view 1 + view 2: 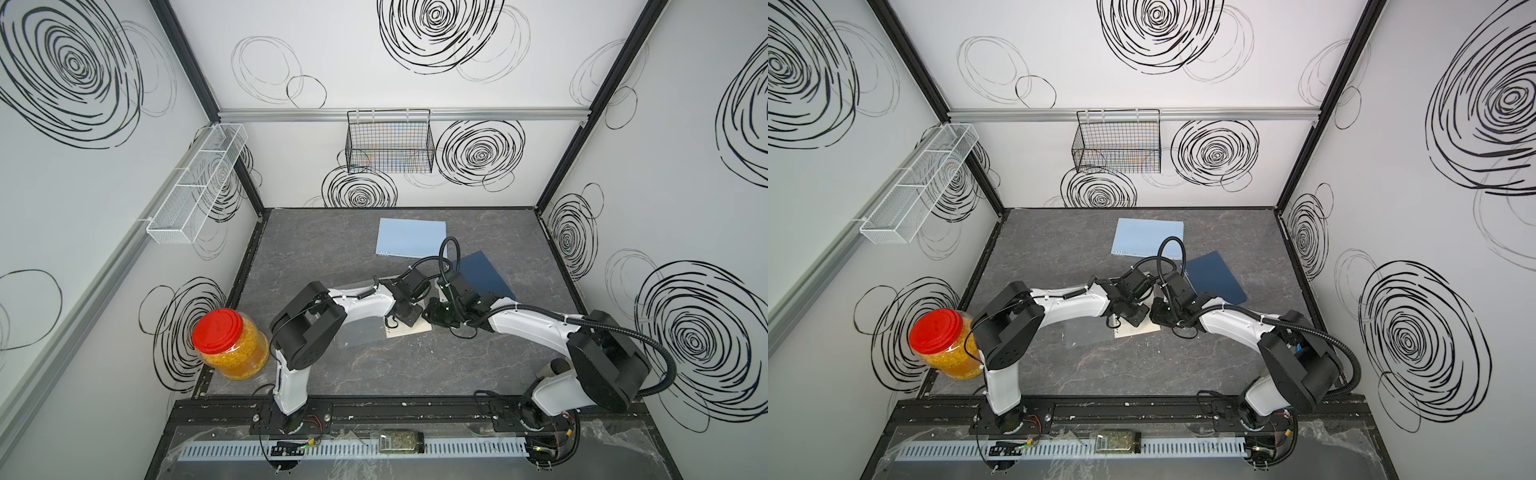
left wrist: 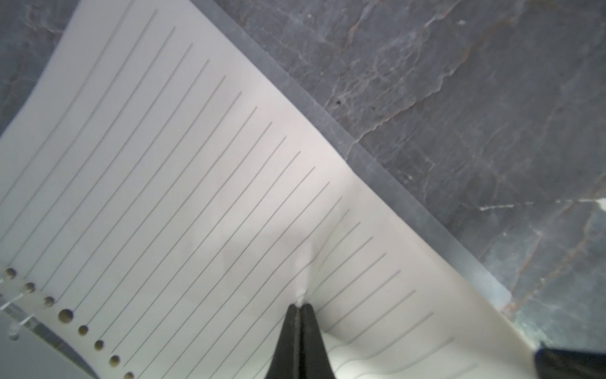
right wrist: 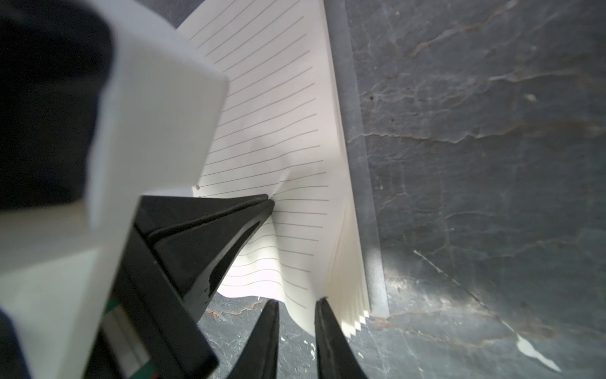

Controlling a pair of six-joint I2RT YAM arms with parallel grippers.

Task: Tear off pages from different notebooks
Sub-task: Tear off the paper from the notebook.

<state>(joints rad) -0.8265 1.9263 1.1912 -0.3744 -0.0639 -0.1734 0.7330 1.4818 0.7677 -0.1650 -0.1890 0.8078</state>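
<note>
Cream lined paper of the open notebook (image 1: 415, 327) lies on the desk (image 1: 332, 257) under both arms — left claw (image 2: 300, 306) clenched, tip bearing on the puckered top page (image 2: 164, 164); right claw (image 3: 296, 306) spread astride that page's lifted corner. Tearing looks barely begun: next, close firmly and pull away from the punched edge (image 2: 49, 300) — steadily.

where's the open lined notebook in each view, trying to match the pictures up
Both top views: the lined notebook shows as a cream corner near the middle of the table.
Left wrist: its top page fills most of the picture.
Right wrist: mid-picture, page edges fanned.
Shared landmark: the left gripper, shut on that page, also seen from the right wrist.
</note>
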